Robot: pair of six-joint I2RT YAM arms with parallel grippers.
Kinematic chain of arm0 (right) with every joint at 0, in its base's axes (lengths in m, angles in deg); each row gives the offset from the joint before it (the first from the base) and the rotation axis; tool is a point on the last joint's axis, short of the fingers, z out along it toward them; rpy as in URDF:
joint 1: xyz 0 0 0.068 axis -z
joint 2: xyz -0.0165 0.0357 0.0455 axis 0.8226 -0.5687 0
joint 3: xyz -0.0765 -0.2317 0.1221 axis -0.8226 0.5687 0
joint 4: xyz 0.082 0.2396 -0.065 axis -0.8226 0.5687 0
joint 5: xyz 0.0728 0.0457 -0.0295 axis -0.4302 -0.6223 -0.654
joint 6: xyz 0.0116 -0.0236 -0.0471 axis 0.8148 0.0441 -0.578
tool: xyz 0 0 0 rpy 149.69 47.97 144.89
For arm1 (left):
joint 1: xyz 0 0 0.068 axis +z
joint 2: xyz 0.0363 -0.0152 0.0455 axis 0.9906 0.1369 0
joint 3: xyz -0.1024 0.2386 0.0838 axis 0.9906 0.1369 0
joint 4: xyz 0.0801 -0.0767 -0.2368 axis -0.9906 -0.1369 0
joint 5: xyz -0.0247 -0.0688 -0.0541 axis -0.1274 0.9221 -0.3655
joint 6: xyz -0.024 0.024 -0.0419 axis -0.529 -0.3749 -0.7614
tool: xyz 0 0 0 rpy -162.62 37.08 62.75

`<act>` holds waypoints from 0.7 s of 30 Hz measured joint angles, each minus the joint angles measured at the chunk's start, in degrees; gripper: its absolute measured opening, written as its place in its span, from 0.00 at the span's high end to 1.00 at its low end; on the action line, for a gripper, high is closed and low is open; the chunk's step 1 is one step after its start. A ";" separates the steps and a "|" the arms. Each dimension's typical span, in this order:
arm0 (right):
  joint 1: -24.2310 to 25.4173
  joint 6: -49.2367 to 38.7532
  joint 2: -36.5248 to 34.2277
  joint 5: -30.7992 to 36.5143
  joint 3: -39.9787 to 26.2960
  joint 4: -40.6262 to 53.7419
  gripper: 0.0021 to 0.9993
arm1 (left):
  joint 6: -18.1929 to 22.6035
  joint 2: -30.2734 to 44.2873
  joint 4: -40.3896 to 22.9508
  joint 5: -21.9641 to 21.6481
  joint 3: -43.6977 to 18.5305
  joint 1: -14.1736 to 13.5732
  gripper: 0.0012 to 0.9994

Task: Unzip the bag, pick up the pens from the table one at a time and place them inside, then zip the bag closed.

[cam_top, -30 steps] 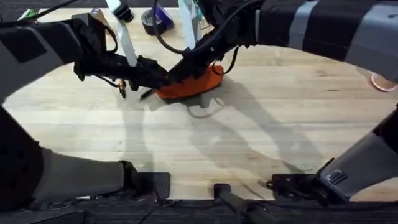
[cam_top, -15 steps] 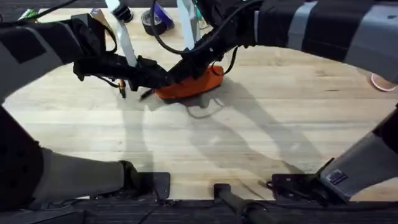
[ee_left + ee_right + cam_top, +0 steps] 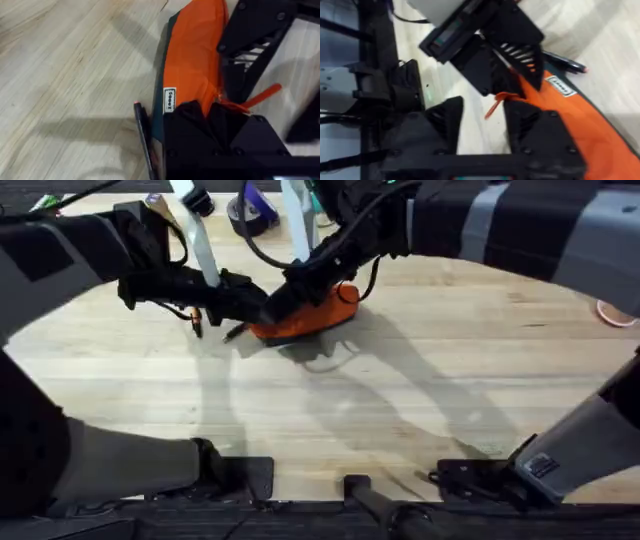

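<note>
bag [image 3: 305,317]: orange, near the tabletop's [image 3: 400,410] middle
left claw [image 3: 262,312]: clamped on the bag's end
right claw [image 3: 482,125]: open, at the bag
pens [image 3: 215,328]: beside the bag

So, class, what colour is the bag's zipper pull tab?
Orange, like the bag; the pull tab shows best in the left wrist view.

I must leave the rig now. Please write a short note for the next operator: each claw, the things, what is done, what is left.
Left claw: shut on the end of the bag.
Right claw: open, at the orange zipper tab, not gripping it.
Pens: an orange one and a dark one lie on the table beside the bag.
Done: bag held steady.
Left: unzip, load each pen, zip closed.
</note>
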 joint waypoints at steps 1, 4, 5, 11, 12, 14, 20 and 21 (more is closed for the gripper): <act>-0.19 0.05 0.00 -0.38 0.00 0.13 0.50 | 0.02 0.00 0.02 -0.20 -0.03 0.00 0.96; -0.53 0.29 0.03 -2.30 -0.03 0.22 0.14 | 0.13 0.00 0.58 -0.69 -0.20 0.00 0.96; -0.71 0.35 0.11 -2.88 -0.06 0.27 0.04 | 0.17 0.00 0.73 -0.92 -0.26 0.00 0.96; -1.00 0.83 0.50 -3.04 -0.11 0.39 0.00 | 0.17 0.00 0.57 -1.14 -0.39 0.11 0.96; -1.00 0.83 0.50 -3.04 -0.11 0.37 0.00 | 0.19 0.00 0.59 -1.14 -0.41 0.11 0.96; -1.00 0.85 0.50 -3.04 -0.11 0.39 0.00 | 0.19 0.00 0.59 -1.14 -0.41 0.11 0.96; -1.00 0.87 0.50 -3.04 -0.11 0.37 0.00 | 0.19 0.00 0.59 -1.14 -0.42 0.11 0.96; -1.00 0.85 0.50 -3.05 -0.11 0.37 0.00 | 0.17 0.00 0.59 -1.14 -0.42 0.11 0.96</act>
